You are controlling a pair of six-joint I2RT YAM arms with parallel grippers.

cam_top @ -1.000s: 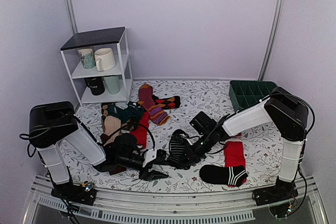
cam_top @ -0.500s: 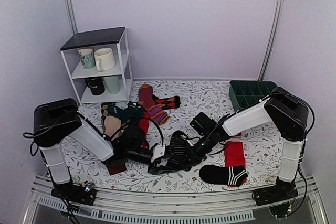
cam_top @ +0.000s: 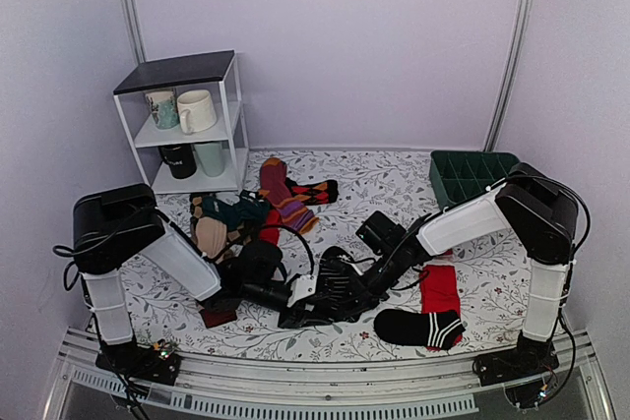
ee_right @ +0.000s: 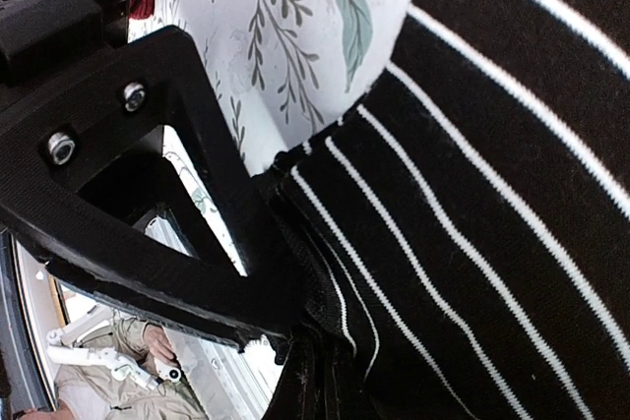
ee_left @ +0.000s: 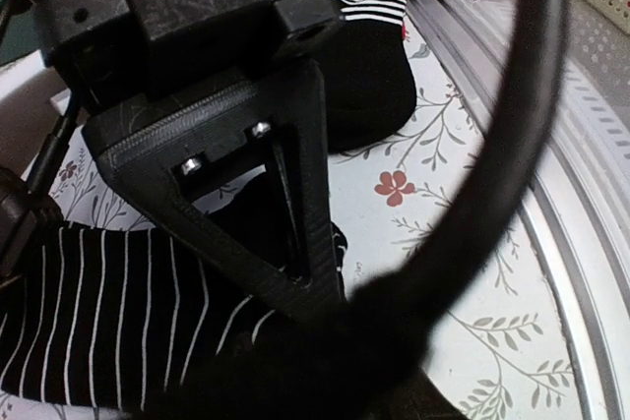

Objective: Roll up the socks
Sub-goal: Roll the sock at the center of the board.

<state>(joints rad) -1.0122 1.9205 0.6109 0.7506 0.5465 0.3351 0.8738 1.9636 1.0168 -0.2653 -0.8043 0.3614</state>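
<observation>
The black sock with thin white stripes (cam_top: 335, 287) lies bunched at the front middle of the mat, between both grippers. My left gripper (cam_top: 295, 317) is at its near-left edge. In the left wrist view one finger (ee_left: 246, 174) comes down onto the sock's edge (ee_left: 98, 312), and a black cable hides the other finger and the gripper (ee_left: 320, 297). My right gripper (cam_top: 356, 292) is at the sock's right side. In the right wrist view it (ee_right: 305, 341) pinches a fold of the striped knit (ee_right: 492, 194).
A plain red sock (cam_top: 439, 287) and a black sock with a white-striped end (cam_top: 418, 327) lie to the right. A pile of coloured socks (cam_top: 241, 218) lies behind my left arm. A green divided tray (cam_top: 468, 174) stands back right, a white mug shelf (cam_top: 187, 125) back left. A metal rail (cam_top: 325, 381) runs along the front.
My left arm moved slightly right, and its gripper is at the striped sock's near edge. The right arm and the sock barely moved.
</observation>
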